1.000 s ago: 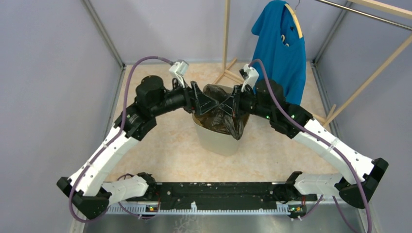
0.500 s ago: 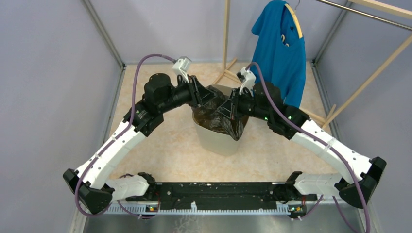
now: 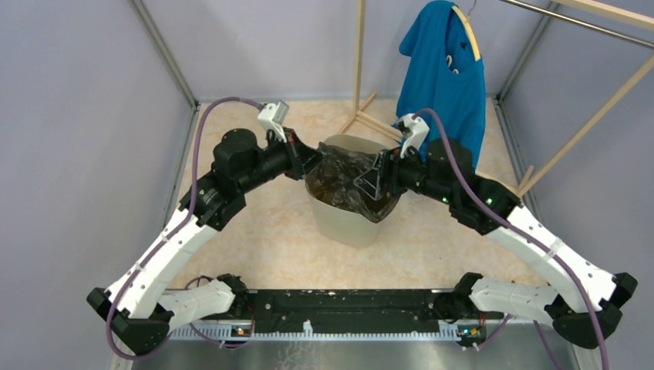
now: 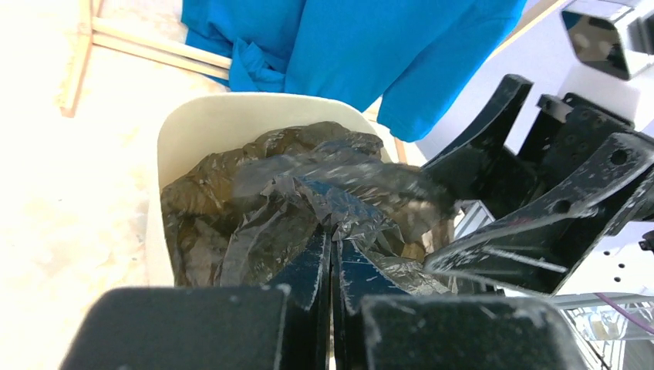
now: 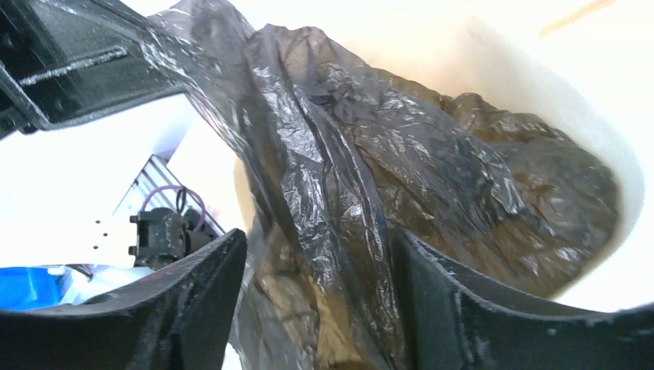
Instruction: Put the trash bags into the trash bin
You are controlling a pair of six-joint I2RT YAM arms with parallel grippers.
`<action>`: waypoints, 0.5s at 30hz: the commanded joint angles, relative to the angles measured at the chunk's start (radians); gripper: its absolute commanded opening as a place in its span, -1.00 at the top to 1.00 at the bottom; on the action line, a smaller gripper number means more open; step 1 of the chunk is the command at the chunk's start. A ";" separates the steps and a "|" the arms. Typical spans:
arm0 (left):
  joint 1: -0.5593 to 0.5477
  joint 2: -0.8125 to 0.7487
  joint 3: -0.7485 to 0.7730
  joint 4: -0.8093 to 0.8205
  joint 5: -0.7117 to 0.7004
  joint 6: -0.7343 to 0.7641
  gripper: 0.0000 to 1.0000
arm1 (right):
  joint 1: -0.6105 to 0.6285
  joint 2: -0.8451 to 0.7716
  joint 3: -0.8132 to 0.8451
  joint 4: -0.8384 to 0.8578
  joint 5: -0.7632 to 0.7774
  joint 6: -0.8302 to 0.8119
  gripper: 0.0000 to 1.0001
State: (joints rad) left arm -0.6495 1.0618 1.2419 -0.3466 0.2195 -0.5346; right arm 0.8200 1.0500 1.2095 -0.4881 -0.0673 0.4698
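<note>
The cream trash bin (image 3: 351, 220) stands mid-floor between both arms. A wrinkly dark brown trash bag (image 3: 343, 185) lies mostly inside it, with film bunched over the near right rim. My left gripper (image 3: 312, 159) is at the bin's left rim. In the left wrist view its jaws (image 4: 332, 235) are shut, pinching a fold of the bag (image 4: 262, 177) above the bin (image 4: 231, 108). My right gripper (image 3: 372, 181) hovers over the right rim. It is open (image 5: 318, 239), and loose bag film (image 5: 432, 154) hangs between its fingers (image 5: 208, 285) without being gripped.
A blue T-shirt (image 3: 443, 77) hangs on a wooden rack (image 3: 359, 62) just behind and right of the bin. Grey walls close in the left, back and right sides. The arms' base rail (image 3: 347, 301) runs along the near edge.
My left gripper closed on the bag at the bin's left rim. My right gripper opened, released the bag and drew back slightly right. The bag spread wider across the bin's mouth.
</note>
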 commanded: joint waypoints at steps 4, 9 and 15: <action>-0.001 -0.090 -0.003 -0.046 -0.069 0.064 1.00 | -0.005 -0.132 -0.041 -0.056 0.064 -0.038 -0.60; 0.001 -0.117 0.002 -0.083 -0.080 0.085 1.00 | -0.006 -0.166 -0.077 -0.054 0.110 -0.053 -0.62; 0.001 -0.159 -0.009 -0.127 -0.082 0.085 1.00 | -0.005 -0.126 -0.096 -0.032 0.047 -0.076 -0.45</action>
State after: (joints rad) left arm -0.6495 0.9443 1.2388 -0.4503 0.1513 -0.4675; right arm 0.8200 0.9024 1.1191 -0.5526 0.0128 0.4202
